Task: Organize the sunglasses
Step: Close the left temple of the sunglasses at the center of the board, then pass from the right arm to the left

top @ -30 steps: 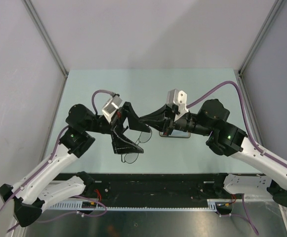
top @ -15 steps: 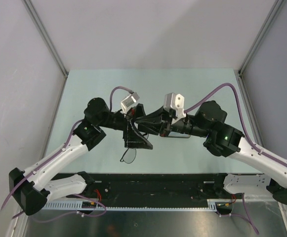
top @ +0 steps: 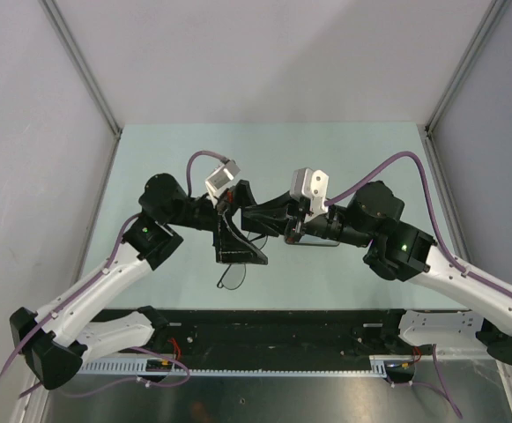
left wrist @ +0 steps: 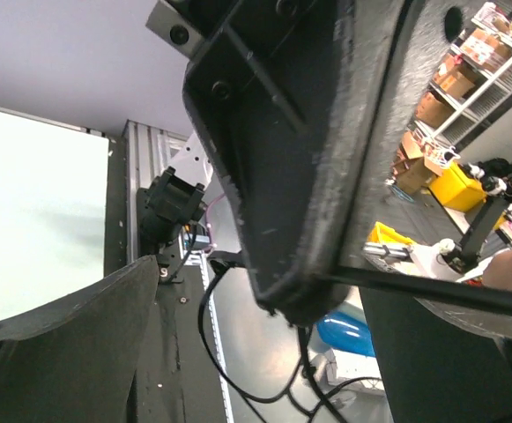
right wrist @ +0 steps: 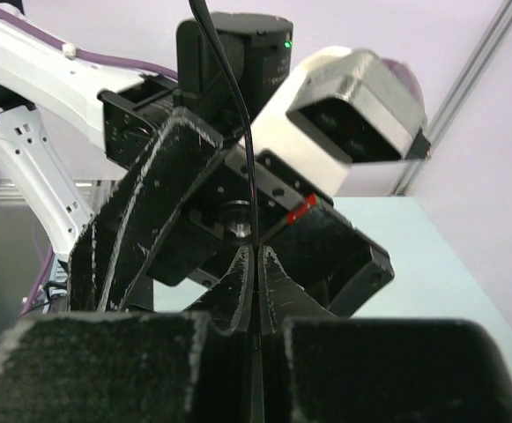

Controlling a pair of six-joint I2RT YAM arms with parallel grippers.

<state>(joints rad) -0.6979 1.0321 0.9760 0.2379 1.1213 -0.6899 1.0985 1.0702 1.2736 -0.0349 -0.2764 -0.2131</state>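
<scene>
The sunglasses (top: 231, 278) hang in the air over the table's near middle, with one thin wire lens rim dangling below both grippers. My right gripper (top: 248, 218) is shut on a slim wire part of the frame (right wrist: 249, 159), which runs straight up from its closed fingertips. My left gripper (top: 241, 236) is open. Its two fingers stand wide apart on either side of the right gripper's fingers (left wrist: 291, 159). In the left wrist view the wire frame (left wrist: 200, 312) loops down from the right gripper's tip, between my left gripper's (left wrist: 260, 282) jaws. Most of the rest of the glasses is hidden.
A dark oblong thing (top: 322, 244) lies on the pale green table (top: 370, 159), mostly hidden under the right arm. Metal posts and grey walls stand around the table. A black strip with cables runs along the near edge.
My left arm swung right and forward to meet the right gripper, then eased back a little. The glasses stayed about where they were. One lens rim now shows hanging below, and part of the other between the grippers.
</scene>
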